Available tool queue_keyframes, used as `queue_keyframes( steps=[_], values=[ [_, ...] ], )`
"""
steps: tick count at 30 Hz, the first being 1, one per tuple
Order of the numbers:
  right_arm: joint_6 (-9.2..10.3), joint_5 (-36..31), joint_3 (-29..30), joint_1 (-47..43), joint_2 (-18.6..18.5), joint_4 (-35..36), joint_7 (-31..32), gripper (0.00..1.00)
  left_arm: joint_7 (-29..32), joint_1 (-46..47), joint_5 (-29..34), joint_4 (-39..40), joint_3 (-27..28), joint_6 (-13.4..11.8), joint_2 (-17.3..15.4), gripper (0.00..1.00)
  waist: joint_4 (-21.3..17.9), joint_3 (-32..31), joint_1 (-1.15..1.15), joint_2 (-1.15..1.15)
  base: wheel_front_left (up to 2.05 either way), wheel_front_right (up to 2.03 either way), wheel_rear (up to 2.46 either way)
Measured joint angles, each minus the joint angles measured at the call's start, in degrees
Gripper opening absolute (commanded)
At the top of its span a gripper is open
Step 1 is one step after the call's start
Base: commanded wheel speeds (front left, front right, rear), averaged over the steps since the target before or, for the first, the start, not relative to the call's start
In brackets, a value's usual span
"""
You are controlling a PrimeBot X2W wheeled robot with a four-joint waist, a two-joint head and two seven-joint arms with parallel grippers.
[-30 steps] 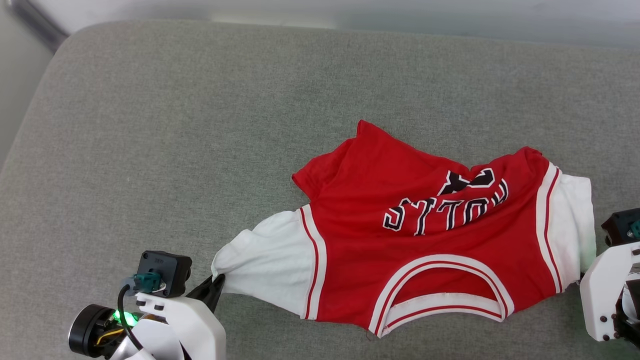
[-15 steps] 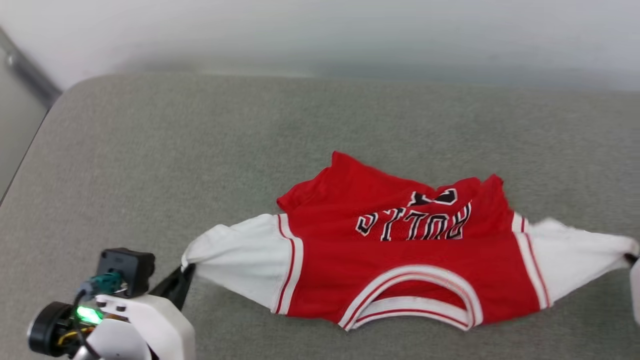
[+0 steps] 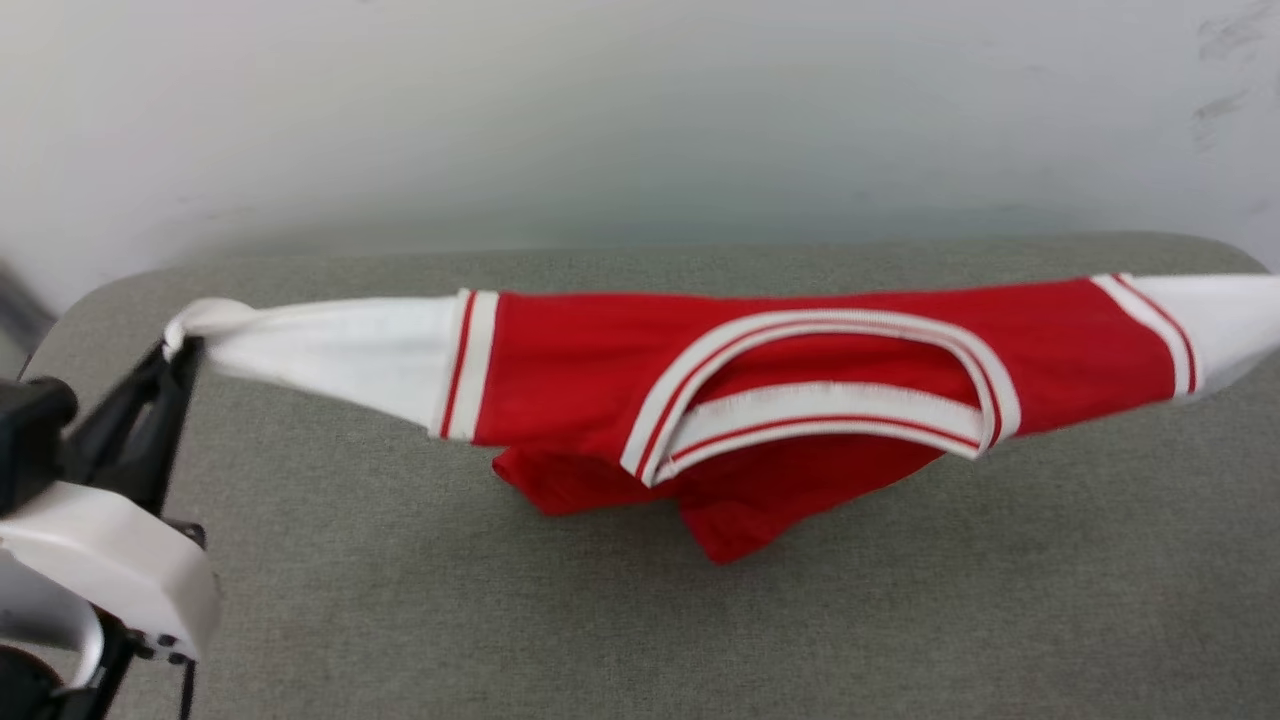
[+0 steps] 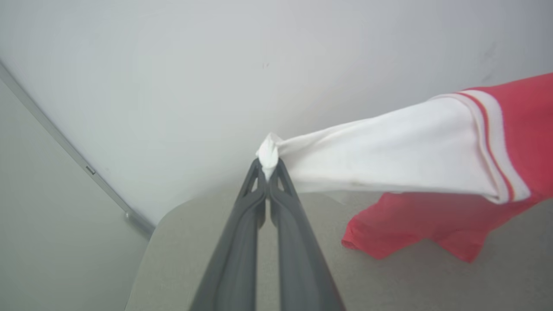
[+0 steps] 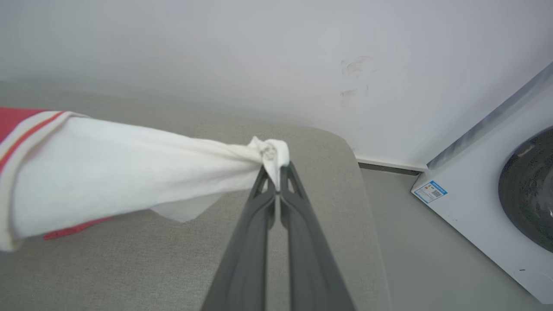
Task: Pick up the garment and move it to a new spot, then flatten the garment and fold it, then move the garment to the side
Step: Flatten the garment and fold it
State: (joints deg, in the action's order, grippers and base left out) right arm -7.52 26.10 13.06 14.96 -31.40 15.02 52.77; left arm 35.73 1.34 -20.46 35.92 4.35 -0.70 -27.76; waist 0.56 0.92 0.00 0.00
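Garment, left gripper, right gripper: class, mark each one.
garment [image 3: 570,350], head view, red panel beside collar.
left gripper [image 4: 268,169], left wrist view, between fingertips on sleeve.
right gripper [image 5: 277,178], right wrist view, between fingertips on sleeve.

Grey fabric-covered cushion [image 3: 400,600] with rounded corners, before a plain white wall [image 3: 640,120]. Beside it, on a grey floor [image 5: 414,255], a white appliance [image 5: 479,172] with a dark round door [image 5: 529,190] and a small blue label [image 5: 429,191].

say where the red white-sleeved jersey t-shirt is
In head view, the red T-shirt hangs stretched over the grey cushion between left gripper and right gripper.
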Motion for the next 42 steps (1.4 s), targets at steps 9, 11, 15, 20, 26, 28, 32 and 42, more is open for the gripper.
queue_keyframes(
  steps=[9,11,15,20,26,28,32,42],
  values=[
    [0.0,1.72,0.44,10.72,-1.05,2.5,-0.88,0.0,-0.09,10.87,0.74,2.48,4.57,1.26,-6.34,0.0,-2.89,-0.9,0.0,0.0,0.0,0.0,0.0],
    [0.0,2.14,-0.08,12.96,-1.08,2.41,-1.63,0.0,-0.22,13.47,1.02,2.37,5.08,1.46,-7.28,0.0,-3.36,-0.72,0.0,0.0,0.0,0.0,0.0],
    [0.0,2.21,-1.22,18.17,-1.24,1.33,-4.08,0.0,-0.64,18.43,2.24,1.72,5.73,1.38,-9.16,0.0,-4.11,0.29,0.0,0.0,0.0,0.0,0.0],
    [0.0,2.6,-4.01,25.42,-1.97,-1.62,-6.87,0.0,-0.75,25.93,1.99,-1.69,4.37,2.54,-11.18,0.0,-4.74,2.88,0.0,0.0,0.0,0.0,0.0],
    [0.0,1.78,-7.6,37.22,-2.72,-7.35,-11.99,0.0,-2.7,39.96,-0.41,-10.84,0.73,4.68,-12.56,0.0,-5.1,8.2,0.0,0.0,0.0,0.0,0.0],
    [0.0,0.79,-9.23,41.62,-2.94,-9.85,-14.27,0.0,-4.09,45.82,-0.46,-15.04,-1.05,5.27,-12.57,0.0,-5.08,10.43,0.01,0.0,0.0,0.0,0.0],
    [0.0,-0.89,-12.33,50.61,-2.97,-15.77,-18.45,0.0,-6.78,57.71,-0.24,-23.81,-5.08,6.43,-12.32,0.0,-4.85,15.11,0.01,0.0,0.0,0.0,0.0],
    [0.0,-6.2,-18.72,70.12,-1.18,-31.29,-28.91,0.0,-17.38,82.03,3.81,-45.64,-13.57,7.6,-8.04,0.0,-3.0,25.95,0.02,0.0,0.0,0.0,0.0]
  ],
)
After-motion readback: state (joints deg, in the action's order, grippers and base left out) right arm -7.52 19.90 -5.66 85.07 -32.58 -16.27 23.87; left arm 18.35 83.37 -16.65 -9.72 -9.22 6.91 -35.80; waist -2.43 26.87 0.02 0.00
